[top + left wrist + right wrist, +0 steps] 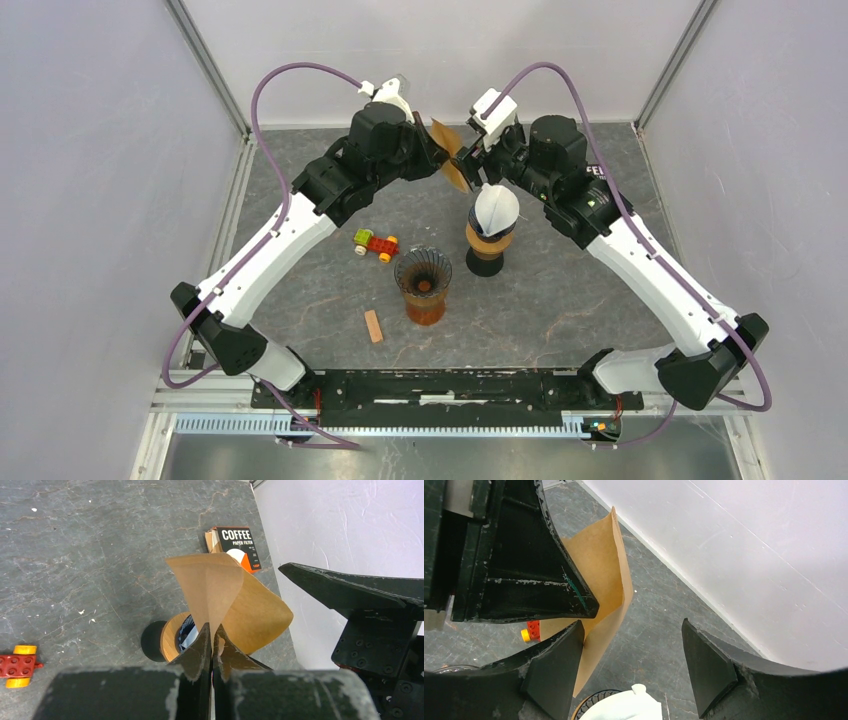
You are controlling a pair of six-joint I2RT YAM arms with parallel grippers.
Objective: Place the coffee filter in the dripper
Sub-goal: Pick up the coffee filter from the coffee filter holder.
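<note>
My left gripper [432,155] [214,642] is shut on a brown paper coffee filter [447,140] [225,600] and holds it in the air at the back of the table. My right gripper [470,160] [631,665] is open, its left finger touching the filter's [599,570] edge, which reaches between the jaws. An empty amber glass dripper [422,285] stands at the table's middle. A second dripper with a wooden collar [490,240] [170,640] holds a white filter [495,208] [624,707] just below both grippers.
A red and yellow toy car [375,243] [17,666] lies left of the amber dripper. A small wooden block [373,325] lies in front of it. A coffee filter box [235,545] lies near the back wall.
</note>
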